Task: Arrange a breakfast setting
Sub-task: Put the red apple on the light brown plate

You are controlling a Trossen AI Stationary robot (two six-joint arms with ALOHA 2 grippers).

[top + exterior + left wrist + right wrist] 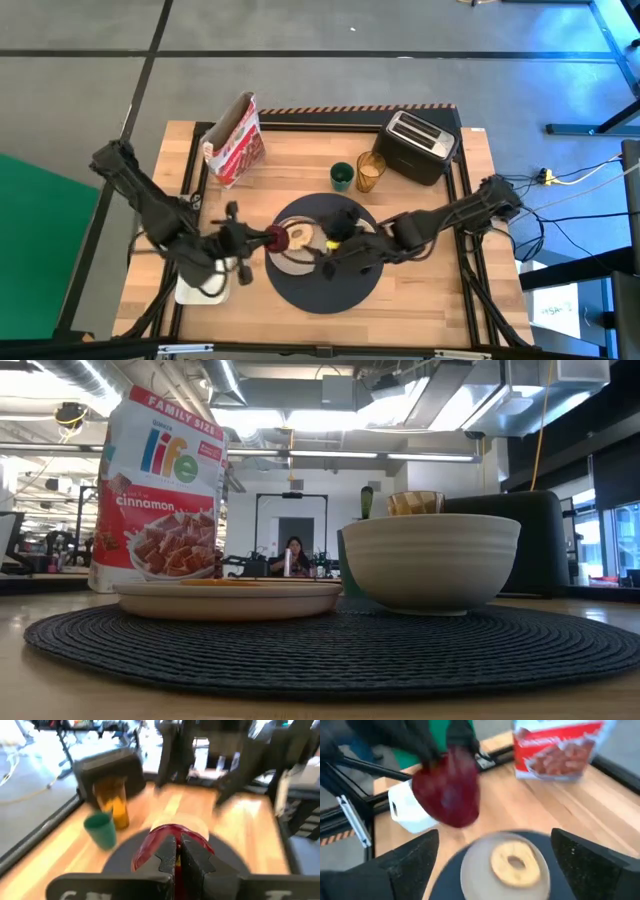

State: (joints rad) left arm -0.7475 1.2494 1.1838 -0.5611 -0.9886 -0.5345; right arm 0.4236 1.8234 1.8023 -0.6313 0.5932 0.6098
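Note:
A dark grey round mat carries a beige plate with the toasted round on it, and a white bowl beside the plate. My left gripper is shut on the red fruit above the plate's left rim. My right gripper hovers wide open over the mat's right part, hiding the bowl from above. The amber glass and the small green cup stand behind the mat. My left gripper has the red fruit at its upper, near side, where the two shut fingers meet. The fingers come from the table's left, slanting down. The exact spot of contact is hidden by the fingers. The fruit hangs lifted clear of plate and table.
A cereal box stands at the back left and a black toaster at the back right. A white tray lies left of the mat. Bare wood shows right of the mat.

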